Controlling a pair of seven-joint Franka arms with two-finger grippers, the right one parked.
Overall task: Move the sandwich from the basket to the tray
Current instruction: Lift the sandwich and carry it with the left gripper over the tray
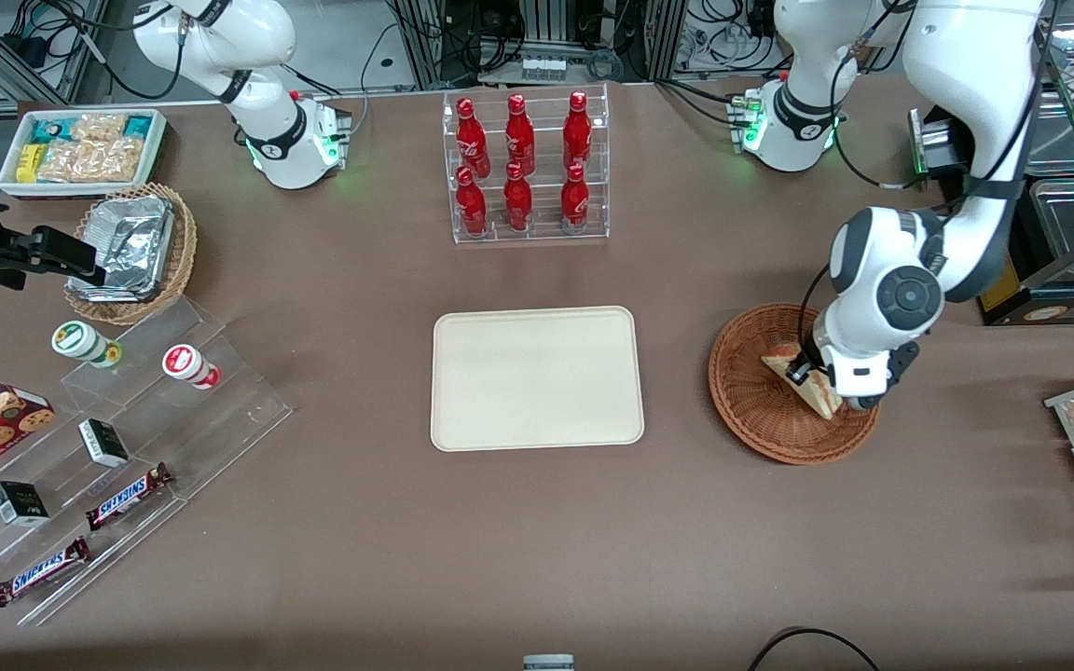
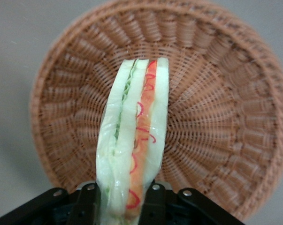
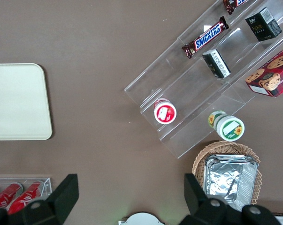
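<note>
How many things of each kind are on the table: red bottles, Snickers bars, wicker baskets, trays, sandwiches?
Red bottles: 6
Snickers bars: 2
Wicker baskets: 2
Trays: 1
Sandwiches: 1, in the gripper above a basket
Total: 12

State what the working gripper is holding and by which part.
The gripper, above the basket, is shut on the sandwich, its fingers pinching the two bread faces at one end of the wedge.
</note>
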